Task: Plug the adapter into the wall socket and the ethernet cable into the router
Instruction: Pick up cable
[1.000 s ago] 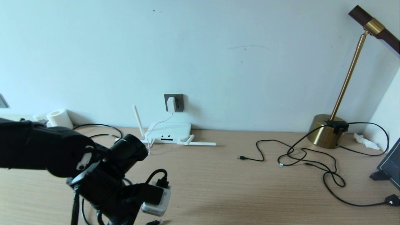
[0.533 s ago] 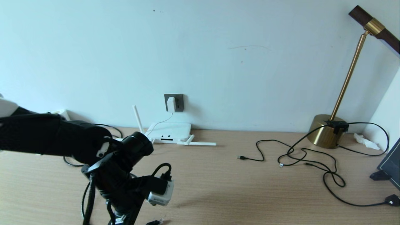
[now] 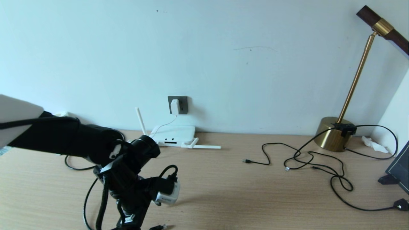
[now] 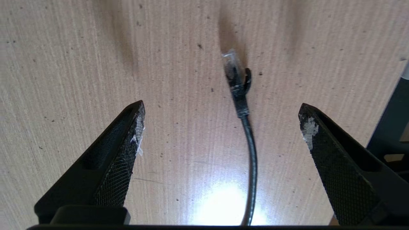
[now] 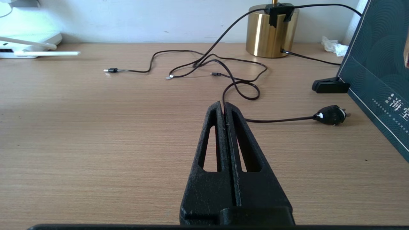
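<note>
Risk: snagged latch or missed grasp | left gripper [image 4: 220, 127] wide open, empty, above ethernet cable [image 4: 238, 86] plug, frame centre | right gripper [image 5: 227, 110] closed, empty | adapter [image 3: 174, 106] seated in wall socket [image 3: 182, 105]

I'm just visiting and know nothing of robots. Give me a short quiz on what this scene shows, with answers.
1. True or false: the adapter is already plugged into the wall socket.
2. The ethernet cable plug lies: A) in the router, B) on the desk, C) clamped by fingers.
3. Fill in: the left gripper is ___, the right gripper is shut.

Key: 1 true; 2 B; 3 open.
</note>
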Available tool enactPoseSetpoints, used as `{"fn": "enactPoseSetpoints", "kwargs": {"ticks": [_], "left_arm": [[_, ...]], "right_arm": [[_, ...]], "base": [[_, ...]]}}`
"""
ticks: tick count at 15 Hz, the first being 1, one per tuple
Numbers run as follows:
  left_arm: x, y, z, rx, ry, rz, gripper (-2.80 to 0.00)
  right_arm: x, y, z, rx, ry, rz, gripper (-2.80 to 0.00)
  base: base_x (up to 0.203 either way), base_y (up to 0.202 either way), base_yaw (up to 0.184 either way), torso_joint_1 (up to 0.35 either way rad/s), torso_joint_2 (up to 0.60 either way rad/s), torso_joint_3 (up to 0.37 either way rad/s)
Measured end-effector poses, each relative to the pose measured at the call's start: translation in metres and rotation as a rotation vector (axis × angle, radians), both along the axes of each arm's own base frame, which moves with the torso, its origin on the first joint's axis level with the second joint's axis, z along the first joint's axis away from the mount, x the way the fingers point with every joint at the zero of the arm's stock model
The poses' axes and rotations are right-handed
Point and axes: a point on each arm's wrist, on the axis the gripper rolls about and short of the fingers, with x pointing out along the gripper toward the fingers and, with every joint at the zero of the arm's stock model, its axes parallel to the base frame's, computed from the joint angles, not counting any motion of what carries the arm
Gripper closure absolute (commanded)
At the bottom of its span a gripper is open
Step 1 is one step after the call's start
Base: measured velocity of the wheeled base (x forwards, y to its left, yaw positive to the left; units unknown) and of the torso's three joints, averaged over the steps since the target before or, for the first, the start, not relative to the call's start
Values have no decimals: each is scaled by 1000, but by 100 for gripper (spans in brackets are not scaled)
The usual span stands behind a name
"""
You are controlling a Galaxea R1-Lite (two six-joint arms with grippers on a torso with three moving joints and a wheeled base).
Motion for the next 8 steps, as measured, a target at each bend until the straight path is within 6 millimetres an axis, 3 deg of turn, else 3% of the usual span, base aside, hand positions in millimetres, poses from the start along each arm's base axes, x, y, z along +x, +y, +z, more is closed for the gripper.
{"fn": "enactPoseSetpoints", "kwargs": {"ticks": [8], "left_arm": [[5, -2, -15, 9, 23, -1, -280]], "right_arm": [[0, 0, 0, 0, 0, 0, 0]], "base": [[0, 0, 0, 0, 0, 0]]}}
